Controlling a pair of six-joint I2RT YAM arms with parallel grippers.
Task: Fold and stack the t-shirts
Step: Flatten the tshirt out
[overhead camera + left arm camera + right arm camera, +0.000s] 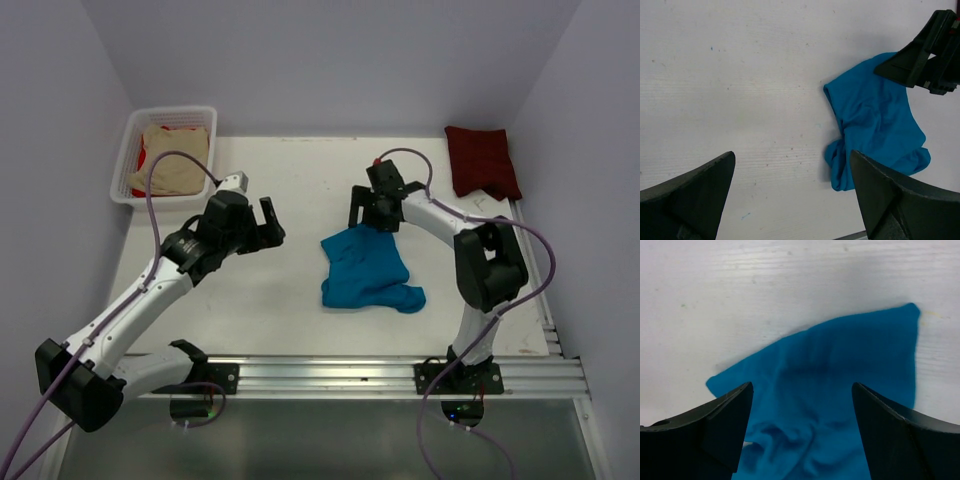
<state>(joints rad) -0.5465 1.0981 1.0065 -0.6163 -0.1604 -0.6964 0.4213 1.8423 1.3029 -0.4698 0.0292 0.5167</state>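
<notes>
A teal-blue t-shirt [367, 270] lies crumpled on the white table, right of centre; it also shows in the left wrist view [875, 125] and the right wrist view [830, 405]. My right gripper [375, 213] is open and empty, hovering just above the shirt's far edge. My left gripper [268, 222] is open and empty, to the left of the shirt and apart from it. A dark maroon t-shirt [482, 160] lies folded at the far right. A beige t-shirt [177, 160] lies on a red one [145, 158] in the basket.
A white plastic lattice basket [128, 152] stands at the far left corner. Walls close the table on the left, back and right. A metal rail [380, 375] runs along the near edge, holding both arm bases.
</notes>
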